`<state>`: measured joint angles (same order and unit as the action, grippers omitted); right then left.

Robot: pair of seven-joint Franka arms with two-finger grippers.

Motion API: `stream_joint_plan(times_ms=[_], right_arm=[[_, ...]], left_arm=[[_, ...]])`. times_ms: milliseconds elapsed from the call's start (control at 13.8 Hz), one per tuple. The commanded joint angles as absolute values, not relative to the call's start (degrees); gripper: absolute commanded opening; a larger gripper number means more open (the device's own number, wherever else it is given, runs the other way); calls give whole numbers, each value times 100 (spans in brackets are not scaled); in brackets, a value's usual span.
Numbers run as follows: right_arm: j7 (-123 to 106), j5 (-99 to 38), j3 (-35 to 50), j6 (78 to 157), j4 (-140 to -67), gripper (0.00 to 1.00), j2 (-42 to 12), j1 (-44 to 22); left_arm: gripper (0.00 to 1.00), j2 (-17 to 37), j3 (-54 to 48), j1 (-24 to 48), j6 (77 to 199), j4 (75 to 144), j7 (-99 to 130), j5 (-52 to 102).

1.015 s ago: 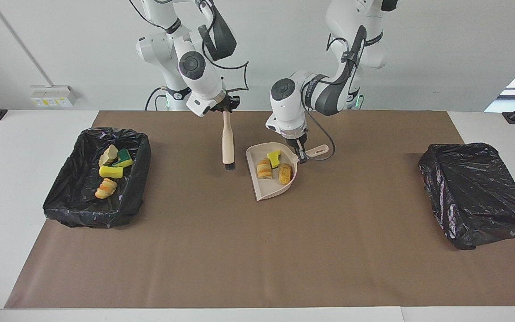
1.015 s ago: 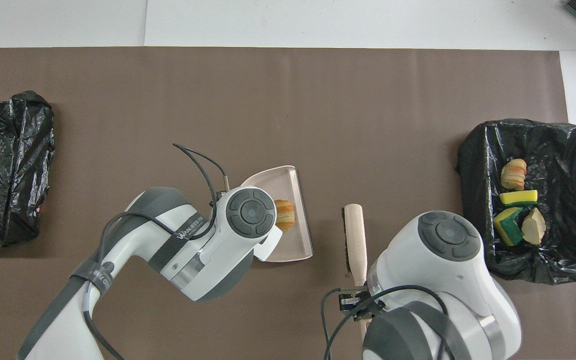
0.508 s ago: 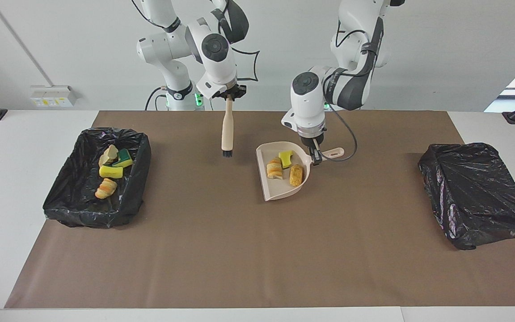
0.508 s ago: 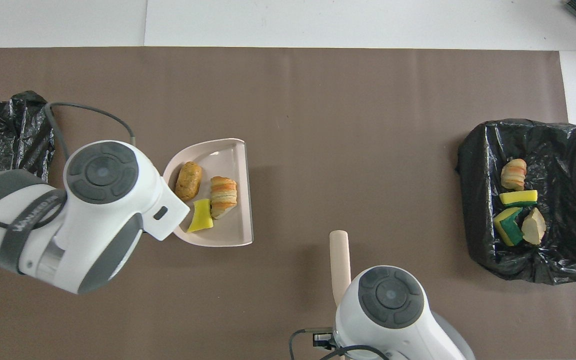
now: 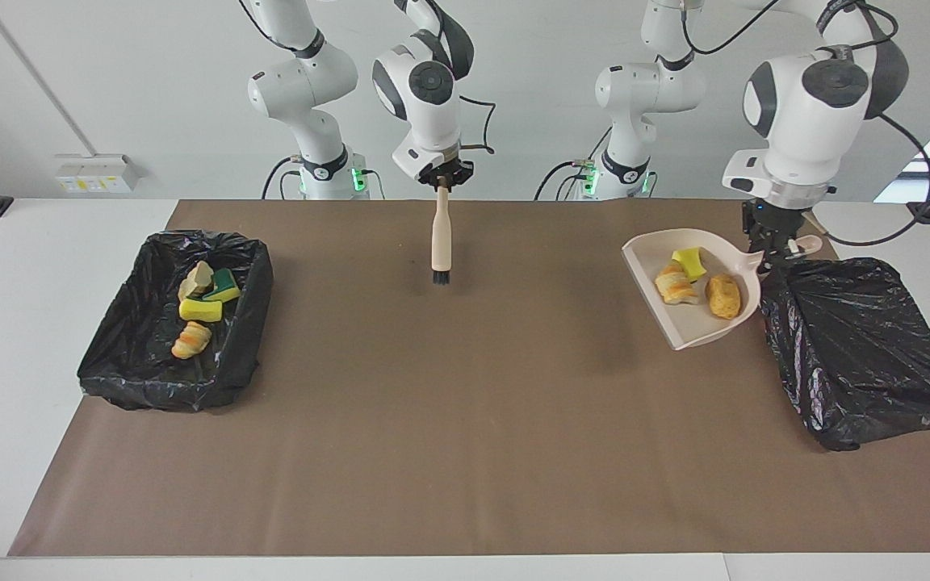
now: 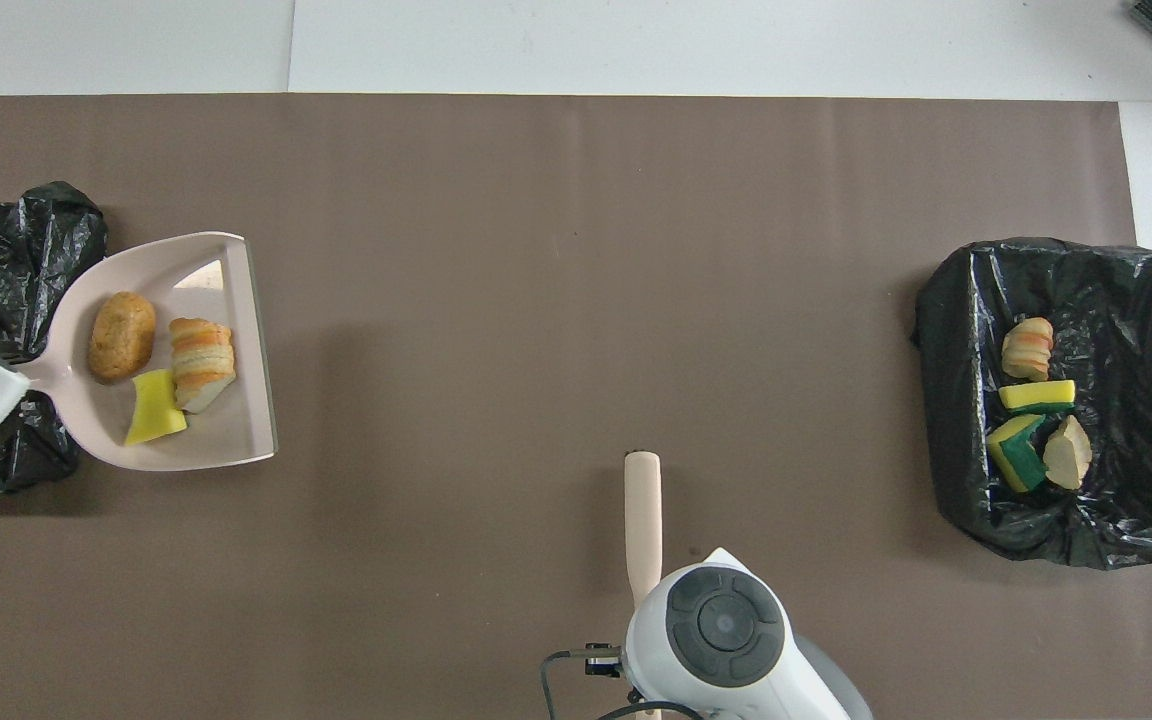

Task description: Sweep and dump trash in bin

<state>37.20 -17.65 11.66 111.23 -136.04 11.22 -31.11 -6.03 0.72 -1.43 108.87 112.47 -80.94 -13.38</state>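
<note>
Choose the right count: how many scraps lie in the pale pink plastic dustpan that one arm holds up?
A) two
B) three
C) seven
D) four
B: the pale pink plastic dustpan carries three scraps: one yellow sponge chunk, one striped bread-like lump and one golden-brown lump; the other four scraps lie in the black-lined bin.

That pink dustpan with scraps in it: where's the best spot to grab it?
By its thin handle, from above, as the left gripper holds it. The handle sticks out of the raised back wall of the dustpan, clear of the three scraps, so the tray stays roughly level.
</note>
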Motion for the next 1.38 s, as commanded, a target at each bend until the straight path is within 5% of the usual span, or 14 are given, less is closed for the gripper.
stream_joint_plan(times_ms=[0, 290, 580, 1305], right_arm=[[3963, -1802, 1178, 11494, -13553, 0, 809, -3312], [3946, -1767, 1178, 11708, -13535, 0, 396, -3647], [3911, -1539, 1160, 11146, -13526, 0, 457, -3639], [3894, -1582, 1169, 11574, -13579, 0, 396, -3349]], left_arm=[[0, -256, -9, -990, 10985, 10654, -8927, -1301], [0, -19, 26, -1984, 11898, 10468, -9580, -1432], [0, 517, 18, -2311, 12725, 10082, -9571, -3327], [0, 545, 61, -2356, 12955, 10441, -8658, -6494]])
